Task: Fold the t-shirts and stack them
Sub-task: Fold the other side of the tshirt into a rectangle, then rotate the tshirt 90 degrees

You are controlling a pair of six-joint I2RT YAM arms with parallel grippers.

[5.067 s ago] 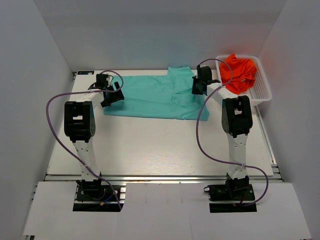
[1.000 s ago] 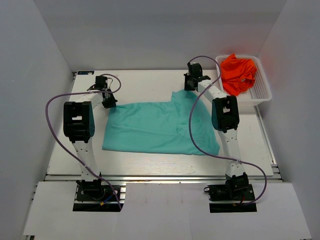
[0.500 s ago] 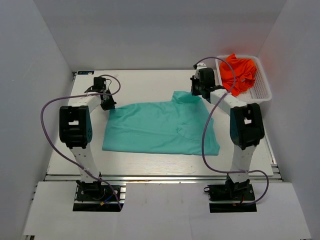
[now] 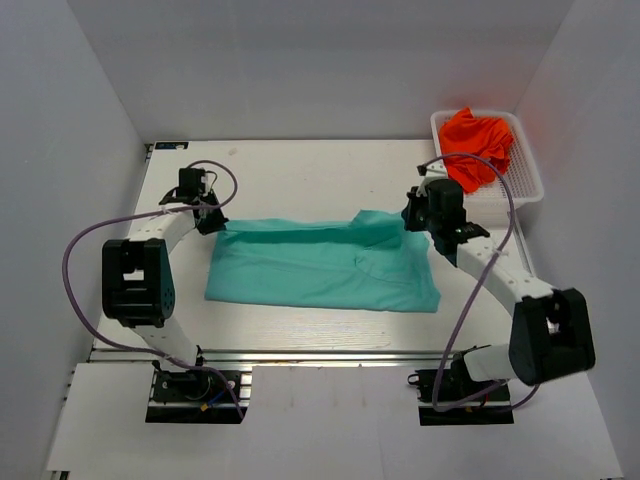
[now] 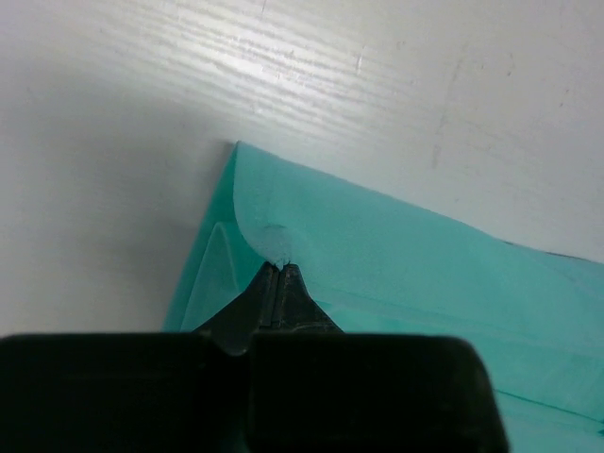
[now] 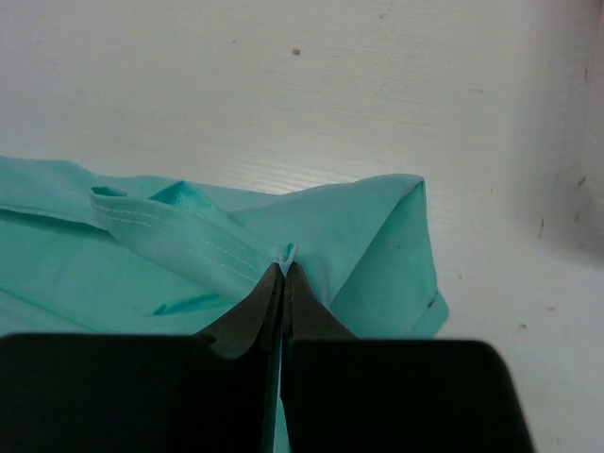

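Teal t-shirt lies spread with far edge folded over; orange-red t-shirt sits crumpled in the basket.

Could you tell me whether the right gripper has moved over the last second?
Yes. The right gripper, pinching the teal t-shirt, has pulled nearward and slightly right, from beside the white basket's middle to level with its near rim.

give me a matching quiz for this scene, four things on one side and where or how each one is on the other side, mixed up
Things
1. teal t-shirt
2. orange t-shirt
3. white basket
4. left gripper

Places or states
A. at the far right corner of the table
B. shut on the far left corner of the teal cloth
C. bunched up inside the basket
D. spread across the middle of the table

Pairs: 1-D, 2-C, 3-A, 4-B
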